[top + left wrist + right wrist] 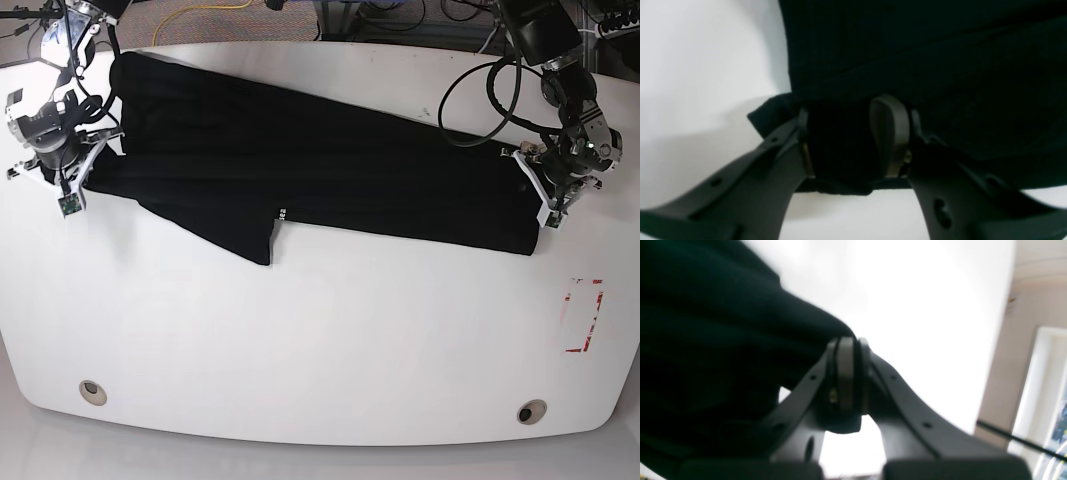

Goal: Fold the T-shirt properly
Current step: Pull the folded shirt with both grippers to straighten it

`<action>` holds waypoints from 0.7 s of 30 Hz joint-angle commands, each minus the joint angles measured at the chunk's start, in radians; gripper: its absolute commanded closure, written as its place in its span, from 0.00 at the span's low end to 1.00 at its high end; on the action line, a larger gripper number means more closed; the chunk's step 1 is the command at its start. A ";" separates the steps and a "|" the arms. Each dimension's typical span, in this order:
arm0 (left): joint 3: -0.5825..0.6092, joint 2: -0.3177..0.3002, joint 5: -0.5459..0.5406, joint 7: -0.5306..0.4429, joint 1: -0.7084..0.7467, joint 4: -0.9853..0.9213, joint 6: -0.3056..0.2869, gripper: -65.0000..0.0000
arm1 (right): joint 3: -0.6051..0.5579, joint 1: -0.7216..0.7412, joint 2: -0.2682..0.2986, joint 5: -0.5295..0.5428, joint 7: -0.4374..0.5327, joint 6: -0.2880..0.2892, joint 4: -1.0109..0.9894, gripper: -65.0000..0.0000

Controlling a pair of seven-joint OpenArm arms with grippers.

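1. Left wrist view: my left gripper (853,140) is part open above the T-shirt (940,66), with nothing clamped between its jaws, low in the centre of the frame. The cloth fills the upper right, and white table (700,66) fills the left.
2. Right wrist view: my right gripper (851,380) is pinched tight on a thin edge of the shirt, mid-frame. The black fabric bulks at the left. It's blurry, so I'd say a single layer, not sure. At the far right are a beige wall and a window frame (1040,373).
3. Base view: the shirt lies in a long band across the upper half of the frame, with me holding only the left end. A sleeve flap (255,235) hangs down toward the centre.
4. Step, as I judge it: a lengthwise fold is made and only the left end is gripped. The next move needs my right gripper alone to bring its end toward the back and let go.
5. Surface: white rounded tabletop, red marking (583,315) at right, cables (480,90) along the top.
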 commanded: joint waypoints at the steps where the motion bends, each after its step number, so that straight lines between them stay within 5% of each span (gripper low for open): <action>1: -0.003 -0.008 0.085 0.078 0.012 -0.013 0.010 0.61 | 0.008 -0.028 -0.006 -0.004 -0.010 -0.005 0.020 1.00; 12: 0.000 -0.009 0.085 0.078 0.011 -0.013 0.010 0.61 | 0.034 -0.123 -0.087 -0.008 -0.004 -0.005 0.014 0.93; 16: 0.000 -0.009 0.085 0.078 0.011 -0.011 0.010 0.61 | 0.031 -0.149 -0.090 -0.007 -0.004 -0.005 0.011 0.80; 21: 0.002 -0.009 0.085 0.078 0.009 -0.008 0.010 0.61 | 0.029 -0.163 -0.092 -0.005 -0.002 -0.005 0.011 0.42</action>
